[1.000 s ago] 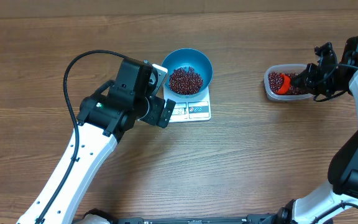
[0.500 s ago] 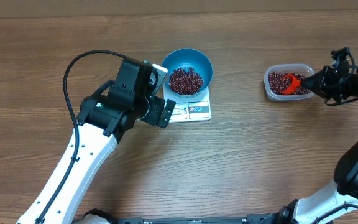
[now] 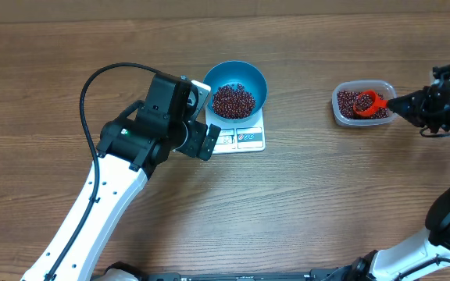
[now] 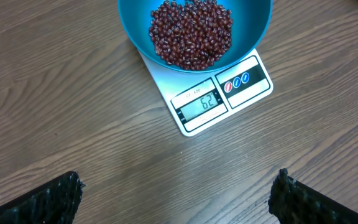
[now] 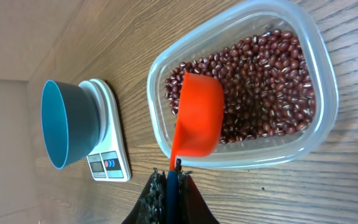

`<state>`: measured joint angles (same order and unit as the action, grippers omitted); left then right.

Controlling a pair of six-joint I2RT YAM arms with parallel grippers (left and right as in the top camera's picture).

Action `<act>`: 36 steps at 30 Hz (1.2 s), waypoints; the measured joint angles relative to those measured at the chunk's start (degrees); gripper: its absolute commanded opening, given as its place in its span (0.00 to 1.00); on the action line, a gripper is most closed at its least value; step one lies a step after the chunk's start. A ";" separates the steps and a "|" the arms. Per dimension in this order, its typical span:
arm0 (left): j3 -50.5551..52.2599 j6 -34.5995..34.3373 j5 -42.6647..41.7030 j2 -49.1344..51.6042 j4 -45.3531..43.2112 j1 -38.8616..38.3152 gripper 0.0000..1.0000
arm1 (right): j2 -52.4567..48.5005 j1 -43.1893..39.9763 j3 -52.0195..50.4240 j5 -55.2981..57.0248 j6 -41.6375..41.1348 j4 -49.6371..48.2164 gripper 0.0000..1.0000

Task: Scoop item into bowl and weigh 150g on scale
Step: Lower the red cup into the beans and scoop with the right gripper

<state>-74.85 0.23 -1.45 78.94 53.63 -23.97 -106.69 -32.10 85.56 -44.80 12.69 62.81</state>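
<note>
As scoop [image 3: 368, 102] crosses tub [image 3: 337, 110] rim, bowl [image 3: 258, 79] on scale [image 3: 249, 140], wood [image 3: 303, 125] btwn

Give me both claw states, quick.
Left claw: open, holding nothing.
Right claw: closed on the orange scoop handle.
</note>
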 measured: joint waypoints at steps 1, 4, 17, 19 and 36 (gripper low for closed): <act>0.00 0.00 0.00 0.00 0.00 0.00 0.99 | 0.00 -0.07 0.00 0.24 0.02 -0.02 0.04; 0.00 0.00 0.00 0.00 0.00 0.00 0.99 | 0.00 -0.02 0.00 2.23 0.15 -0.02 0.04; 0.00 0.00 0.00 0.00 0.00 0.00 0.99 | 0.00 8.20 0.00 17.59 0.44 -4.79 0.04; 0.00 0.00 0.00 0.00 0.02 0.00 0.99 | 0.00 10.54 0.00 20.90 0.13 -5.66 0.04; 0.00 0.00 0.00 0.00 0.00 0.00 0.99 | 0.02 18.64 0.07 26.21 -1.68 -6.23 0.04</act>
<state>-74.85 0.23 -1.45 78.94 53.63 -23.97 -106.67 -13.45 85.62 -18.59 11.00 56.58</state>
